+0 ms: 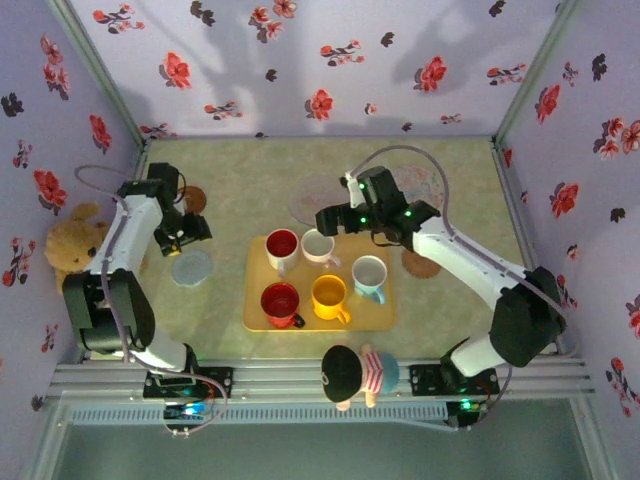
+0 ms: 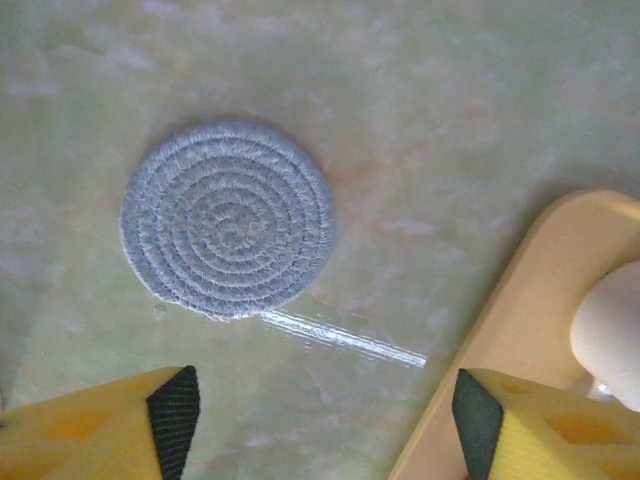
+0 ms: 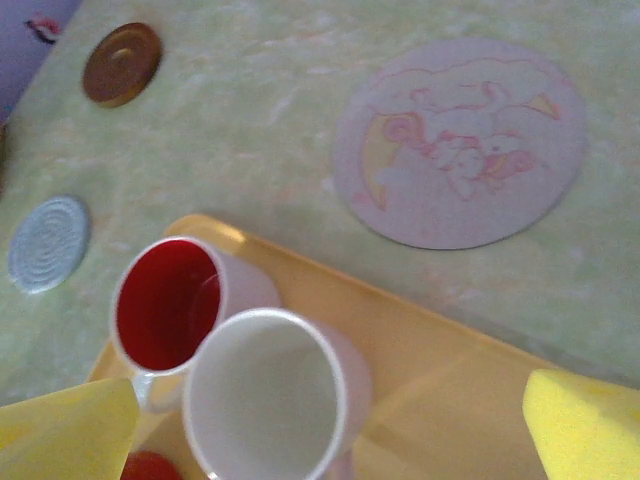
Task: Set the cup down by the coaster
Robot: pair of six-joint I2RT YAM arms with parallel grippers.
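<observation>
Right tool (image 3: 335, 425) spread wide, nothing gripped, hanging over the yellow tray (image 3: 440, 350) with the white cup (image 3: 262, 400) directly below, between its fingers. They don't touch the cup.

The cup is white inside and empty, with a thin rim and a pale pinkish outer wall. It stands upright at the back of the tray, touching or just beside the red-lined cup (image 3: 165, 300) on its left. That one has a white outside and a handle toward the near side.

Left tool (image 2: 318, 420) is partly open, with black pads and nothing between them. It is over bare desk (image 1: 220, 180), between the blue-grey woven coaster (image 2: 228, 218) and the tray's left edge. The coaster is round, flat, coiled in rings, and near the tray but apart from it.

A pink printed mat (image 3: 460, 140) lies behind the tray, and a brown coaster (image 3: 121, 63) further back left.
</observation>
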